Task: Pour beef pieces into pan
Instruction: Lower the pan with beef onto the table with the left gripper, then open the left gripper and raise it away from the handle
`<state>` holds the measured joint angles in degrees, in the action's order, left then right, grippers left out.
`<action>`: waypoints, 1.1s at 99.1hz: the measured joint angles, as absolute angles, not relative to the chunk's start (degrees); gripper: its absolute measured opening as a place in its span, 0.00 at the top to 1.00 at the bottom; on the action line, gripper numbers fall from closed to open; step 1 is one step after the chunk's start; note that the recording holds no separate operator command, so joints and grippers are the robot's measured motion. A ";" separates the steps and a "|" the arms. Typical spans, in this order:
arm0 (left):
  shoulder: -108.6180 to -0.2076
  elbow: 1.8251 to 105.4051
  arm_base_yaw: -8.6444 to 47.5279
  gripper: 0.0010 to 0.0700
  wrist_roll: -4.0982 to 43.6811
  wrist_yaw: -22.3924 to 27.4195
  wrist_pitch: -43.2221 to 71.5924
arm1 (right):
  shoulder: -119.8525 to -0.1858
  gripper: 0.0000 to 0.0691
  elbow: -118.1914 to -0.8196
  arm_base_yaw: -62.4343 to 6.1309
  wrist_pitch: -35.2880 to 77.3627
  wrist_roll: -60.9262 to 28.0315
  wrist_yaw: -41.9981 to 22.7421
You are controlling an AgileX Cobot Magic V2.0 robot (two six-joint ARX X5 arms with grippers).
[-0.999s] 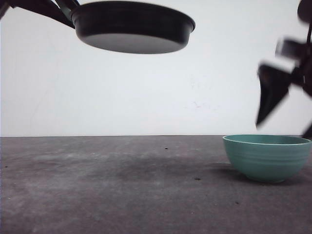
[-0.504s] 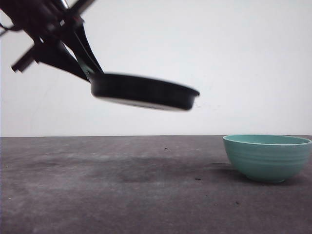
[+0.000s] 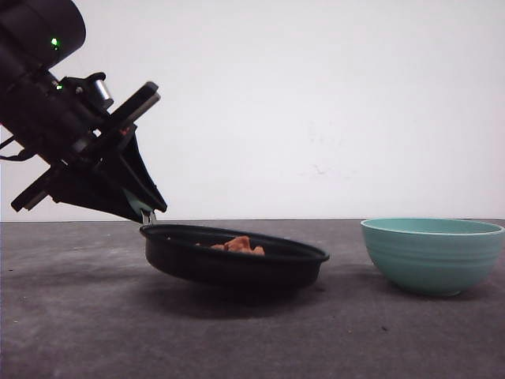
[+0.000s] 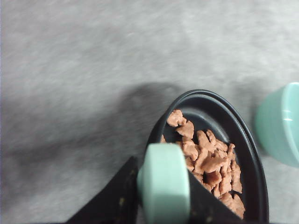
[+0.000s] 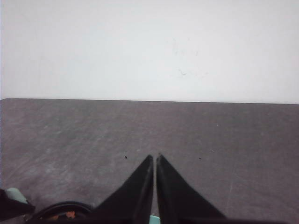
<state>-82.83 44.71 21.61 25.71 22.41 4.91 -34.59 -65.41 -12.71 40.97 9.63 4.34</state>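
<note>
Front view: my left gripper (image 3: 146, 212) is clamped on the handle of the black frying pan (image 3: 233, 257), which sits low over the grey table (image 3: 79, 332), left of centre, tilted with its handle side raised. Orange-brown beef pieces (image 3: 237, 245) show above its rim. A teal ribbed bowl (image 3: 432, 254) stands on the right.

Left wrist view: my fingers (image 4: 117, 196) squeeze the mint-green handle (image 4: 163, 183); beef pieces (image 4: 205, 163) heap inside the pan (image 4: 252, 163).

Right wrist view: my right gripper (image 5: 154, 161) hangs above the table with its tips nearly touching, holding nothing.
</note>
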 joint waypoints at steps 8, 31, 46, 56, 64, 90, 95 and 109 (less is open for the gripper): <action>-83.57 44.71 21.47 0.93 26.33 22.44 2.55 | -34.65 0.99 -65.41 -12.71 41.01 9.48 4.36; -86.13 44.73 20.69 0.93 30.28 23.35 -3.64 | -34.72 0.99 -65.41 -12.71 41.30 9.98 6.37; -89.03 44.73 19.90 0.93 30.41 23.38 -0.40 | -34.04 0.99 -65.41 -12.71 42.83 11.31 8.82; -90.00 44.77 19.62 0.93 30.48 24.29 0.60 | -33.01 0.99 -65.41 -12.71 44.05 12.01 9.04; -90.08 45.01 19.66 0.93 30.50 24.18 1.02 | -32.14 0.99 -65.41 -12.71 44.23 12.25 9.04; -90.45 45.04 19.42 0.33 32.51 24.32 1.63 | -31.46 0.99 -65.41 -12.71 43.94 12.38 9.04; -90.19 45.06 19.33 0.18 32.84 24.32 1.91 | -31.46 0.99 -65.41 -12.71 43.94 12.40 9.04; -85.82 45.06 18.81 0.01 33.28 23.59 2.37 | -31.46 0.99 -65.41 -12.71 43.94 12.36 9.02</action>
